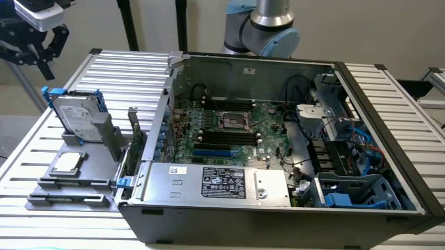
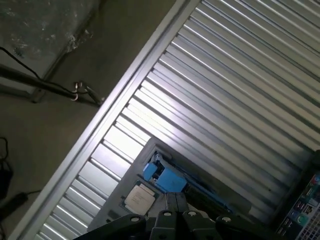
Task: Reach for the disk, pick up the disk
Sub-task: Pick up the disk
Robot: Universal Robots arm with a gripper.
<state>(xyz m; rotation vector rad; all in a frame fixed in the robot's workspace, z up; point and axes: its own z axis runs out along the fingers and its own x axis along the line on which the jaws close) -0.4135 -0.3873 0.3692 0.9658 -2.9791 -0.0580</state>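
Exterior view, closed fingers (image 1: 49,60) above, apart from upright disk (image 1: 73,117), grey holder (image 1: 104,133)

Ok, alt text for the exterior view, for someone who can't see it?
A robot gripper hangs above the blue-framed disk, which stands on edge in a grey holder on a slatted metal table, beside an open computer case.

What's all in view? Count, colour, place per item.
silver-grey metal disk in blue plastic frame: 1, silver and blue, upright in the grey fixture
small square silver chip: 1, silver, flat on the fixture near the disk
grey plastic fixture: 1, grey, table at exterior view's left
open black computer case: 1, black, table centre
green motherboard: 1, green, inside the case
slatted aluminium table: 1, silver, under everything
gripper: 1, black, shut, apart from the disk, holding nothing
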